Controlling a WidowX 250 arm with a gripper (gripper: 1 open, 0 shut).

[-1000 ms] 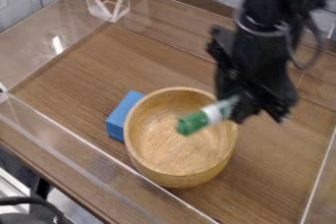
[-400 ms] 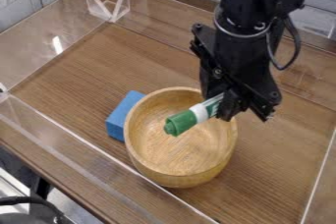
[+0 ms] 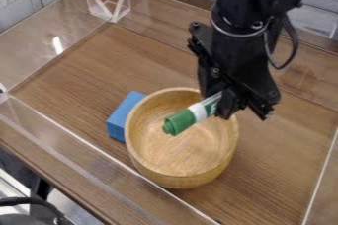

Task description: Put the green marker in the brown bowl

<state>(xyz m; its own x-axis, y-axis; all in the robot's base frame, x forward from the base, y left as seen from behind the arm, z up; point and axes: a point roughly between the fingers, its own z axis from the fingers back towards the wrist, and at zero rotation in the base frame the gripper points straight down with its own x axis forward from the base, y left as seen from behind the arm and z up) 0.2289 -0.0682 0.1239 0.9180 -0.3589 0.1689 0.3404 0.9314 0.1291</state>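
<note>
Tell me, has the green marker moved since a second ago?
Yes. Held in the shut claw, the green marker has shifted left across the brown bowl, its cap closer to the blue block.

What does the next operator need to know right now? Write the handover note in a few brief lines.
Gripper: shut on the green marker, holding it by its white end, green cap pointing down-left.
Green marker: in the air, tilted, over the inside of the brown bowl; not touching the bowl as far as the view shows.
Brown bowl: on the wooden table, a blue block against its left rim.
Done: marker picked up and brought over the bowl.
Left: open the jaws to drop the marker in, then withdraw.
</note>
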